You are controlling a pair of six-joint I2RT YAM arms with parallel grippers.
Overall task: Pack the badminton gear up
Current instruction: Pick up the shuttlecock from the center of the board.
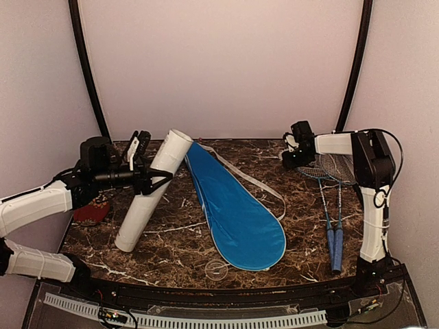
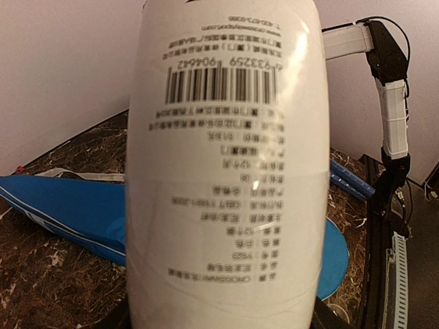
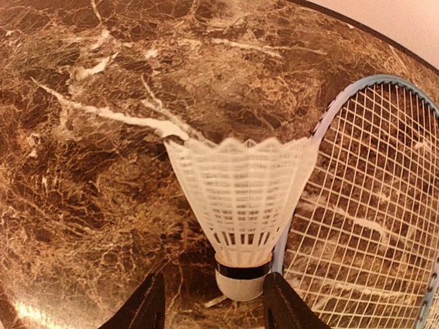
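The long white tube (image 1: pixel 151 192) is held slanted above the marble table (image 1: pixel 302 226), and its printed label fills the left wrist view (image 2: pixel 226 171). My left gripper (image 1: pixel 147 179) is shut around its middle, with the fingers barely showing at the tube's sides (image 2: pixel 223 321). The blue racket cover (image 1: pixel 236 209) lies beside the tube. Two rackets (image 1: pixel 333 199) with blue handles lie at the right. My right gripper (image 1: pixel 293 155) is open by the racket heads. A white shuttlecock (image 3: pixel 240 199) sits between its fingers (image 3: pixel 214 281); its cork touches the right finger and is apart from the left. The racket strings (image 3: pixel 370 205) are beside it.
A small red oval object (image 1: pixel 90 212) lies at the left table edge under my left arm. A clear round lid (image 1: pixel 217 271) lies near the front edge. The cover's white strap (image 1: pixel 257 181) trails to the right. The right arm's upright (image 1: pixel 374 205) stands at the table's right edge.
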